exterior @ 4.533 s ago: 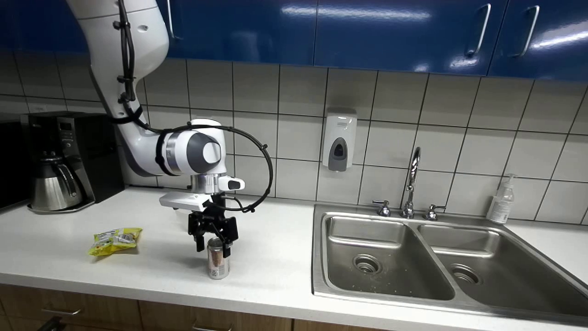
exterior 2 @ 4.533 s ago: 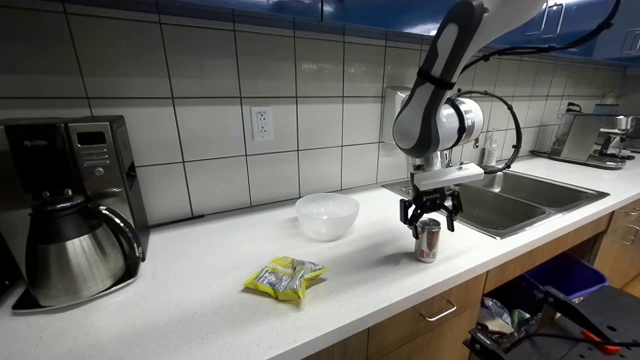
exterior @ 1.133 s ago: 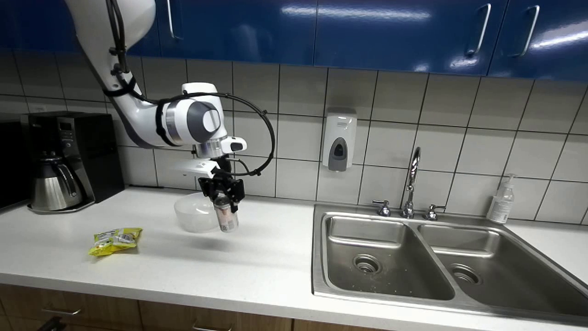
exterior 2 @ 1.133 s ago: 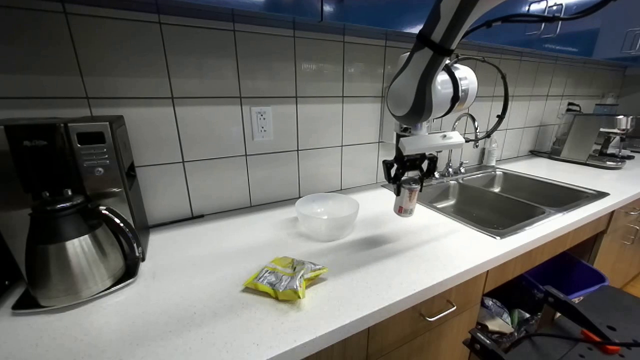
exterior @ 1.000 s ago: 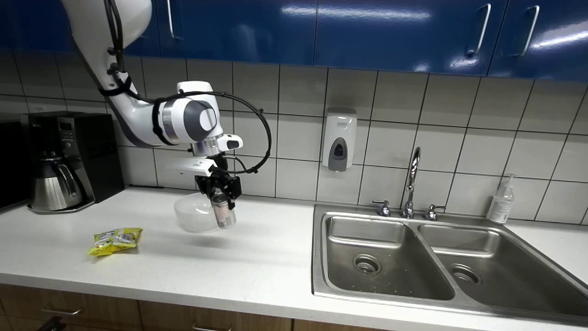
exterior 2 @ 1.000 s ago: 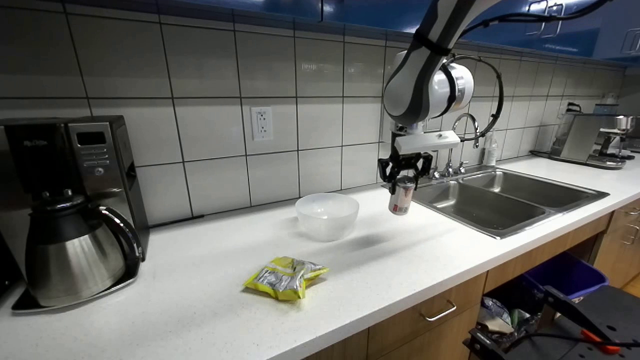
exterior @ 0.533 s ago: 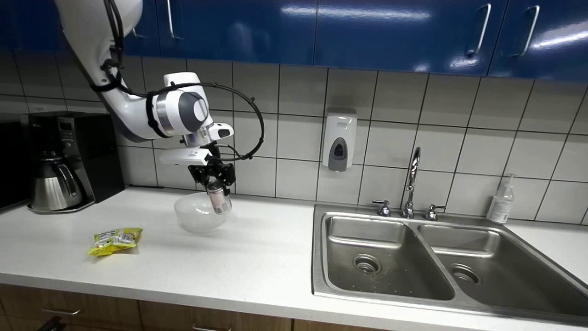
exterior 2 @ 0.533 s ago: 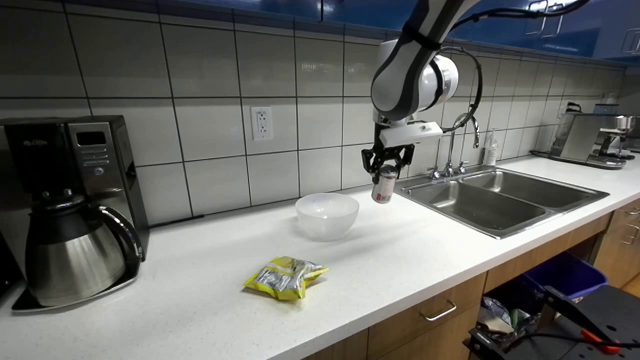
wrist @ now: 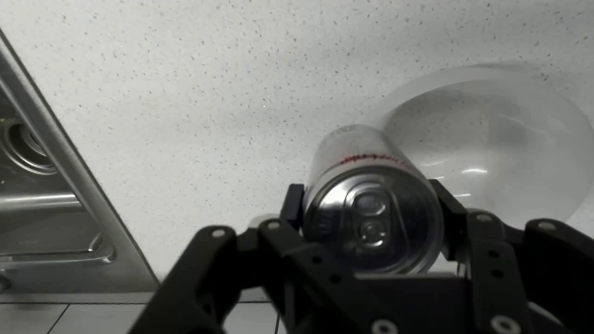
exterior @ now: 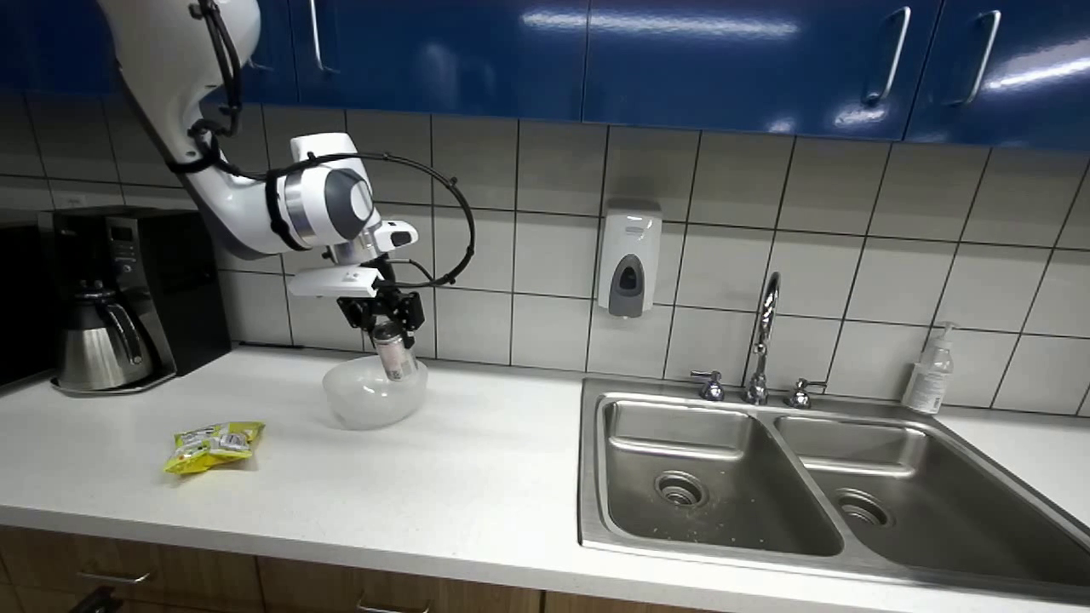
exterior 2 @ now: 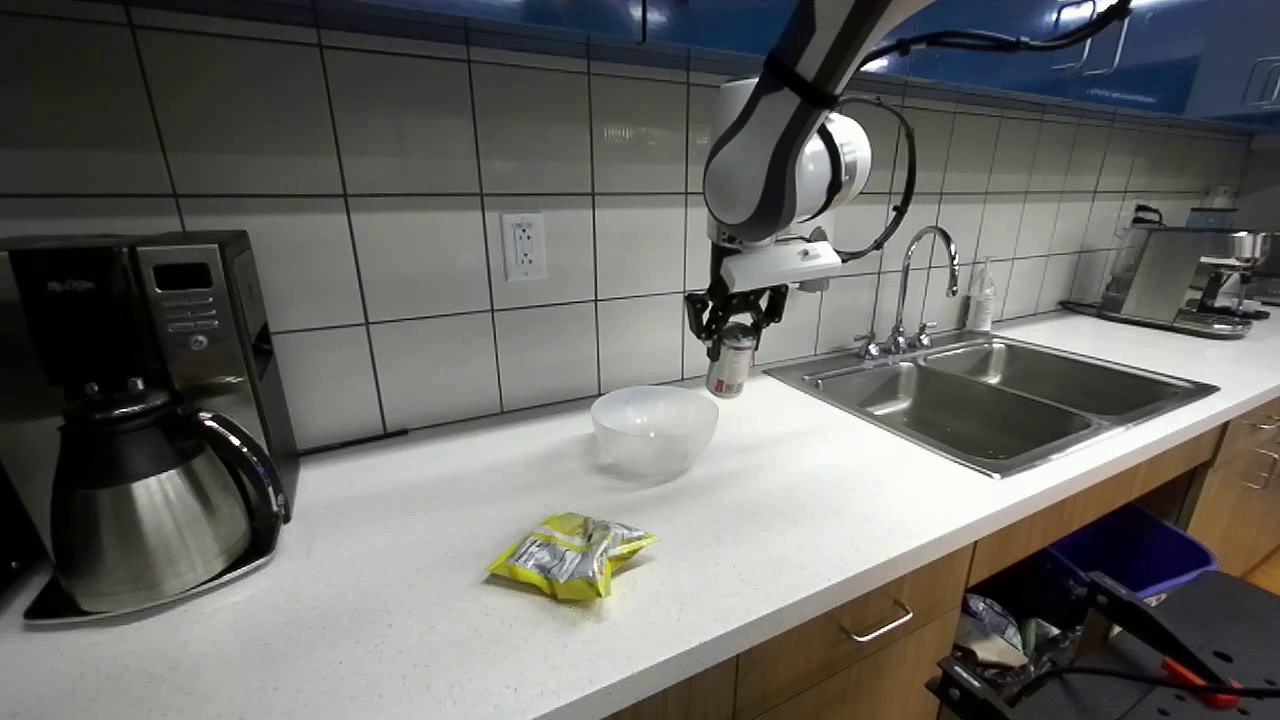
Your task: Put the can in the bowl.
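Observation:
The silver can (exterior: 397, 358) with red lettering is off the counter, tilted a little, with my gripper (exterior 2: 733, 345) shut on it. In the wrist view, dark fingers (wrist: 292, 204) press the can (wrist: 362, 144) from both sides near its lid. A translucent whitish bowl (exterior 2: 655, 445) stands on the counter near the tiled wall. The can hangs beside the bowl's sink-side edge, its base at about rim height, apart from the bowl in an exterior view. From above, the can's body overlaps the edge of the bowl (wrist: 557, 153). Nothing shows inside the bowl.
A yellow packet (exterior 2: 572, 558) lies on the counter in front of the bowl. The steel sink (exterior: 596, 477) with its faucet (exterior: 766, 332) is on one side, the coffee maker with its carafe (exterior 2: 150, 510) on the other. The tiled wall (exterior 2: 640, 340) rises close behind the bowl.
The can was standing on the counter seconds ago; it has since been gripped and lifted. Over the last second the gripper carried it up and toward the bowl. Bowl and packet stayed put.

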Robot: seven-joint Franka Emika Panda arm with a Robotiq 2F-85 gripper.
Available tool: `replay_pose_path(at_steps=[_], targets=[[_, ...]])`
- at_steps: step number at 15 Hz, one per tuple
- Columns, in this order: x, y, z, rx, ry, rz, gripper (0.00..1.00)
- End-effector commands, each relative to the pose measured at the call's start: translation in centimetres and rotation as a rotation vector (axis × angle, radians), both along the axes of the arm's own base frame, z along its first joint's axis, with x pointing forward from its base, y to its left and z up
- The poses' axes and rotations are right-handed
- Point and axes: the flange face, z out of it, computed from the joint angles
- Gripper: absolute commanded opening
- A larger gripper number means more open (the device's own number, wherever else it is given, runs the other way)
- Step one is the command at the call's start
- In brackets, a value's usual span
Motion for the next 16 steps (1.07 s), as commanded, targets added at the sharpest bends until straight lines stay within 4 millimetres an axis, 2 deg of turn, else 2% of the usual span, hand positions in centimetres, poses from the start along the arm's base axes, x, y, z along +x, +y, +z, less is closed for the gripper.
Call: replay_pose_path(at_steps=[1,8,16], targets=[[2.7,1.2,0.3,-0.030,0.002,0.046,0.40],[6.0,3.5,-1.0,-0.032,0.065,0.087,0.40],[9.0,4.9,-4.0,-0.016,0.108,0.087,0.40]])
